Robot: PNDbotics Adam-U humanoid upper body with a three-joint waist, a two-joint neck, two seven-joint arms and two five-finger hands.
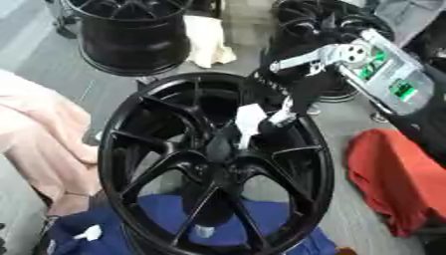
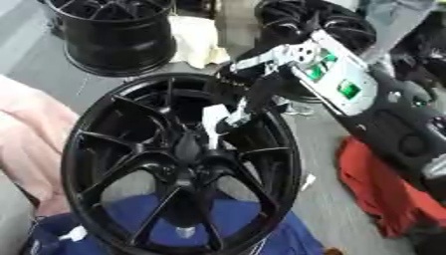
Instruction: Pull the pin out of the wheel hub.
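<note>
Both head eyes look down, close, sharing the wheel hub (image 1: 218, 154).

Open gaps between black wheel (image 1: 148, 164) spokes; right hand (image 1: 280, 107) over hub.

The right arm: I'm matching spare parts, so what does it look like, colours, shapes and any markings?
The right arm is a silver-grey, boxy forearm with green patches showing in its side. At the wrist sits a round silver joint with dark holes, and thin silver struts lead on to a black right hand. Further up, the arm is black. I can read no markings. No left arm shows.
</note>
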